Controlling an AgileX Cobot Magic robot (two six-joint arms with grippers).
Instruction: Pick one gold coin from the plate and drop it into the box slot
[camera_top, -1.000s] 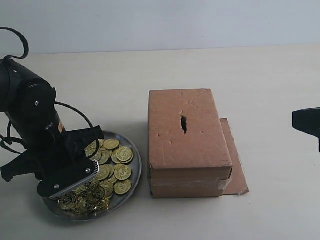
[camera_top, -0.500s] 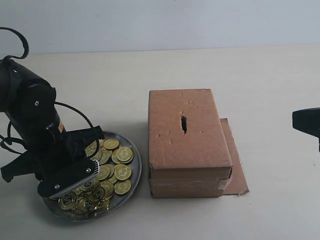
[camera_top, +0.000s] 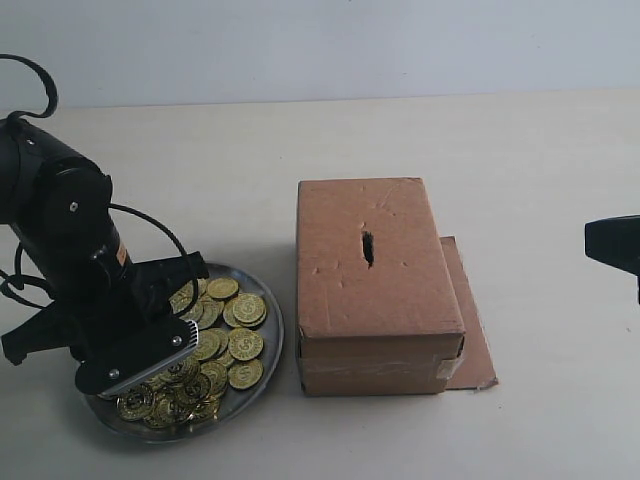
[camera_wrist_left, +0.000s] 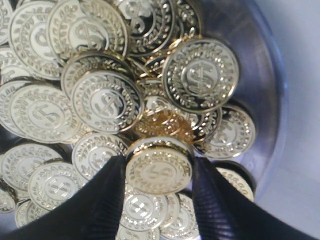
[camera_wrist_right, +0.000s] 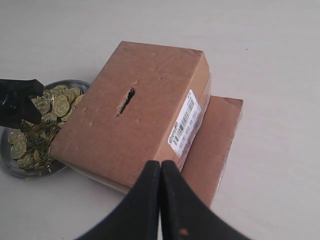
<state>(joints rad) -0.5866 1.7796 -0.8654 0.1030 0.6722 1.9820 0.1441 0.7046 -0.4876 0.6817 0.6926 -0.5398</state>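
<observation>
Right now the left black pincer (camera_wrist_left: 159, 172) grips one small shiny gold coin (camera_wrist_left: 159, 164) by its rim, just above the round silver-grey metal plate (camera_wrist_left: 260, 95). So thin a hold could slip before the dark slot (camera_top: 367, 248) of the brown cardboard box (camera_top: 385, 295).

Table (camera_top: 200, 150): pale, flat | plate (camera_top: 272, 340) sat on it – round, grey metal | box (camera_top: 375, 270) stood just beside plate | flap (camera_top: 472, 335) lay flat on table – at box's other side
</observation>
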